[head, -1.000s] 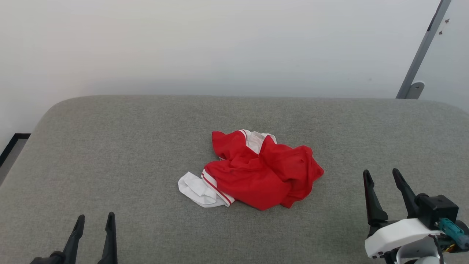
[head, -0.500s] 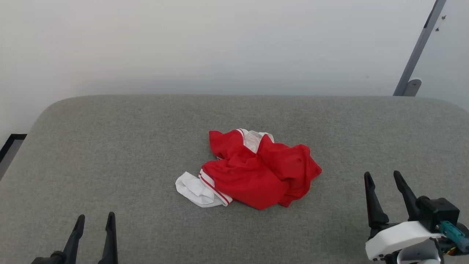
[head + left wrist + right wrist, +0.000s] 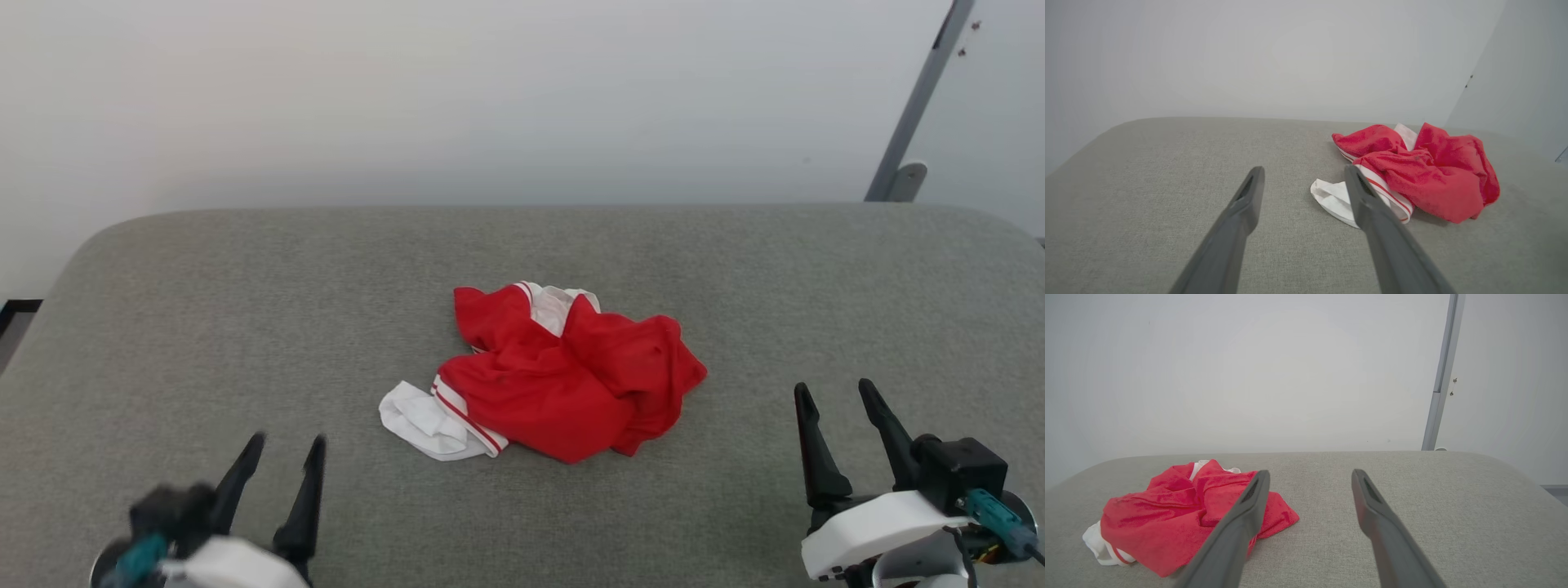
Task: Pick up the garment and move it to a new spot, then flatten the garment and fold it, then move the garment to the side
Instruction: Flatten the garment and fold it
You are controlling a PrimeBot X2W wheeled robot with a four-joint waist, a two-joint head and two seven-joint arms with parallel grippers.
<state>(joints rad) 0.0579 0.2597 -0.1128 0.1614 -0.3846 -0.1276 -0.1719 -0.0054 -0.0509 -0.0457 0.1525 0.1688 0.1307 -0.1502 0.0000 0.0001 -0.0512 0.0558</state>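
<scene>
Garment (image 3: 563,384) lies crumpled at middle of bench (image 3: 204,310), red body bunched, white sleeve out front. Left tool (image 3: 288,443) and right tool (image 3: 833,388) both spread, empty, clear of it. Nothing done yet: pickup, move, flatten, fold, set-aside all left.

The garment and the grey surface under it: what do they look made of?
The garment: soft matte knit, probably jersey; it slumps in loose crumples and shows a fine nap up close. The grey surface: matte woven upholstery cloth, by its heathered weave; rounded corners suggest padding beneath, though that can't be confirmed.
</scene>
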